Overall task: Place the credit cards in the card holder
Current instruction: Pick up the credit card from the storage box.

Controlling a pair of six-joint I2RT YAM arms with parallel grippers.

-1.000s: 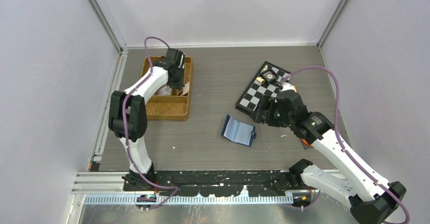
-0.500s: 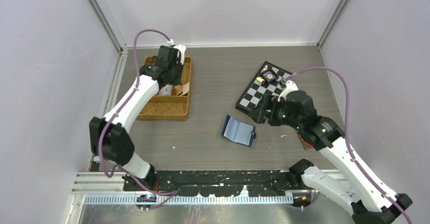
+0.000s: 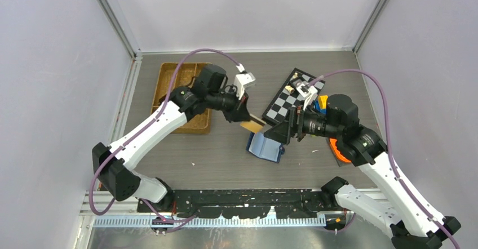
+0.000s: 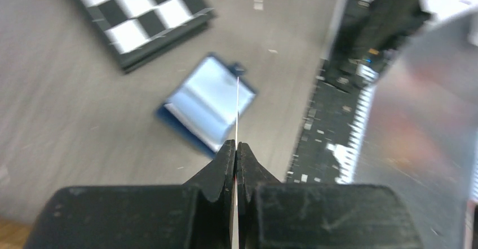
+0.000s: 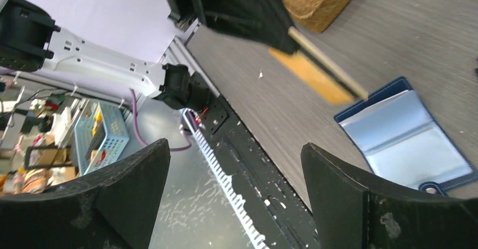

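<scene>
The card holder lies open on the table's middle, navy outside with light blue pockets up; it also shows in both wrist views. My left gripper is shut on an orange-tan credit card, held high above the holder's left edge. The left wrist view shows this card edge-on as a thin line; the right wrist view shows it flat. Over the holder's right side hangs my right gripper, open wide and holding nothing. No other cards show.
A brown wicker tray stands at the back left, partly behind my left arm. A checkerboard with small pieces lies at the back right. An orange object and a blue and yellow toy sit beside my right arm.
My left arm has swung from the wicker tray to the table's middle, carrying the orange-tan card. My right gripper has shifted a little left, over the holder.
</scene>
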